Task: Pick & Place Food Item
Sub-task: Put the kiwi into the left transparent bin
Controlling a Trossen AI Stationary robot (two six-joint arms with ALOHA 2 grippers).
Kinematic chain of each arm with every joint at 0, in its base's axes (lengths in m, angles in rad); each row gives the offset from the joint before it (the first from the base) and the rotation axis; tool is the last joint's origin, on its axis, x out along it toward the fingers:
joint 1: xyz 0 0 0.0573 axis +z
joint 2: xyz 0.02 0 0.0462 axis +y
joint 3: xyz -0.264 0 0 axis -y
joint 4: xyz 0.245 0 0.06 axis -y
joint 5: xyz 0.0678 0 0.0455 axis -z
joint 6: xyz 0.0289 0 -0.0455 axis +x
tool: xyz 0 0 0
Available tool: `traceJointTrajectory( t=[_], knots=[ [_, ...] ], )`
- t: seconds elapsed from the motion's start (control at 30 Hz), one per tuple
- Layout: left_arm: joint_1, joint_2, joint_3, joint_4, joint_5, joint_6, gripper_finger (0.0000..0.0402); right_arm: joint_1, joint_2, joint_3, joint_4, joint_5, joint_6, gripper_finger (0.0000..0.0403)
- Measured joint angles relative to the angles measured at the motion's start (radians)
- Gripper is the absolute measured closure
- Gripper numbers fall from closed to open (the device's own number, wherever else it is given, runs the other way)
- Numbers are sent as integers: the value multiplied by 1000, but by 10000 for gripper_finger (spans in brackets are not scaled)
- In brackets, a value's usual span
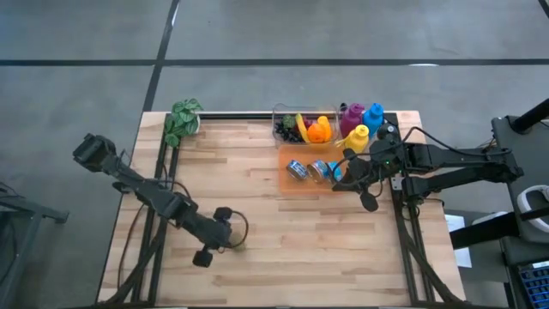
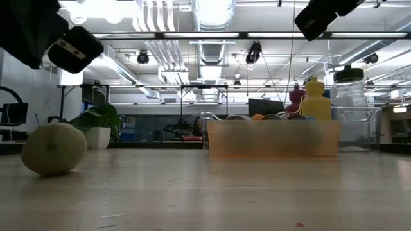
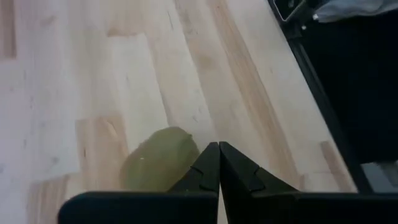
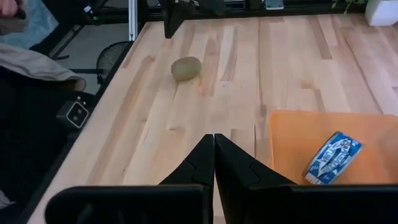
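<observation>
A green round fruit (image 2: 54,149) lies on the wooden table near its front left; it also shows in the left wrist view (image 3: 158,163) and in the right wrist view (image 4: 186,68). My left gripper (image 1: 230,238) hangs shut just above and beside the fruit (image 3: 219,149), clear of it in the low view (image 2: 74,48). My right gripper (image 1: 347,182) is shut and empty (image 4: 214,140), above the near edge of an orange tray (image 4: 292,137).
The orange tray (image 1: 287,184) holds blue and silver cans (image 1: 309,169). Behind it stand a clear bin of fruit (image 1: 304,127) and coloured bottles (image 1: 360,120). A potted plant (image 1: 182,120) stands at the far left corner. Bare wood lies between the fruit and the tray.
</observation>
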Motion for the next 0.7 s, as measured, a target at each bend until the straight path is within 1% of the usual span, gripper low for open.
traceJointTrajectory(
  t=[0.07, 0.2, 0.47, 0.6, 0.7],
  knots=[
    [-23, 0, 3, -1, -22, 31, 396, 0, 0, 0, 2, 0, 22, 394],
    [-44, 0, 4, -1, -38, 69, 396, 0, 0, 0, 2, 0, 17, 394],
    [-42, 0, 4, -1, -55, 162, 396, 0, 0, 0, 3, 0, 16, 394],
    [-42, 0, 4, 0, -98, 177, 396, 0, 0, 0, 3, 0, 16, 394],
    [-42, 0, 3, 1, -107, 178, 396, 0, 0, 0, 3, 1, 16, 394]
  ],
)
